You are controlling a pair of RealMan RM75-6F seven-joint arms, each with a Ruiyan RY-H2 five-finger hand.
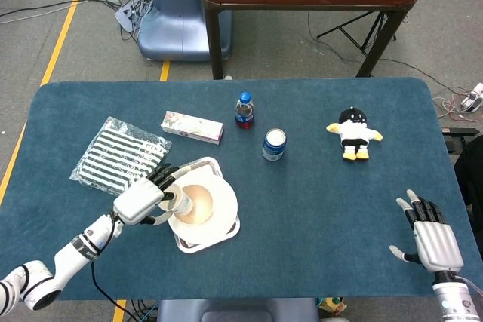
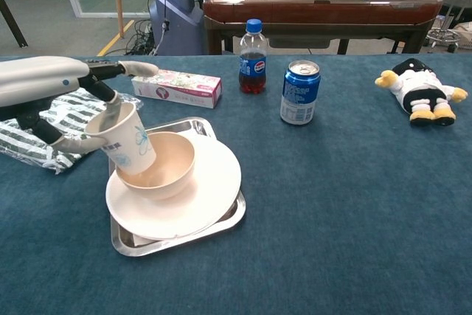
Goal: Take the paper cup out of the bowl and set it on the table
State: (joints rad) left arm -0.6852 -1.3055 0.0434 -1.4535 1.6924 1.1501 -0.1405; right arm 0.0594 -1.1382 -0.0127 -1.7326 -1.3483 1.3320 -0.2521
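From the head view, the left hand point(image 1: 142, 200) grips the paper cup point(image 1: 178, 200) at the left rim of the bowl point(image 1: 198, 203), which sits on a white plate point(image 1: 225, 205) on the blue tabletop point(image 1: 317, 209), while the right hand point(image 1: 432, 237) rests near the right edge with fingers spread, holding nothing. From the chest view, the left hand point(image 2: 44, 90) holds the paper cup point(image 2: 125, 139) tilted, its base just above the bowl point(image 2: 166, 167), with a metal tray point(image 2: 184, 234) under the plate.
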